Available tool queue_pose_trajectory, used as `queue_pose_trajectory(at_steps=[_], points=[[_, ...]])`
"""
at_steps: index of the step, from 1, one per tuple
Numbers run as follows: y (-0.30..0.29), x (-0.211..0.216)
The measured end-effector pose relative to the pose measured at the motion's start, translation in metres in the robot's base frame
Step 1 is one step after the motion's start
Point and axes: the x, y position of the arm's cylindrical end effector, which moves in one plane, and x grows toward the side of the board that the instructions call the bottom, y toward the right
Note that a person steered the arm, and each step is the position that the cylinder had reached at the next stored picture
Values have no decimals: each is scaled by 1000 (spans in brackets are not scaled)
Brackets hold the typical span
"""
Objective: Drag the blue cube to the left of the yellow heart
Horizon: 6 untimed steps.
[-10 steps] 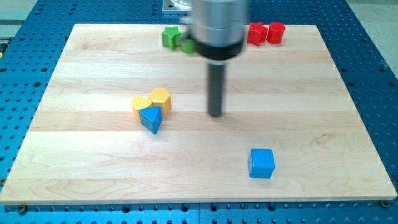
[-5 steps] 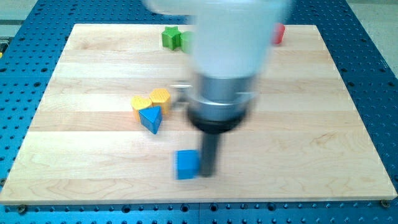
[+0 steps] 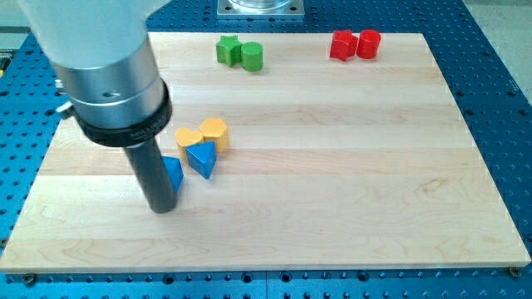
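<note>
Nearest: my tip (image 3: 164,208), planted on the wooden surface (image 3: 349,166) at near left; no hand fitted, so no open or closed state to report. Touching the rod's right side: blue cube (image 3: 173,173) (mostly hidden). Just right of it: blue triangular block (image 3: 202,158). Just beyond: yellow heart (image 3: 189,137), yellow block (image 3: 215,131). Far edge: green pair (image 3: 240,52), red pair (image 3: 355,44).

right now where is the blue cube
The blue cube sits left of centre, half hidden behind my rod, just left of the blue triangle and below-left of the yellow heart; my tip is at its lower left.
</note>
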Motion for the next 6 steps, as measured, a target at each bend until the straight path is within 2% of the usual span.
queue_pose_trajectory(at_steps=[1, 2, 3, 4, 5, 6], points=[[12, -7], [-8, -31], [-12, -33], [-47, -27], [-63, -39], [-35, -62]])
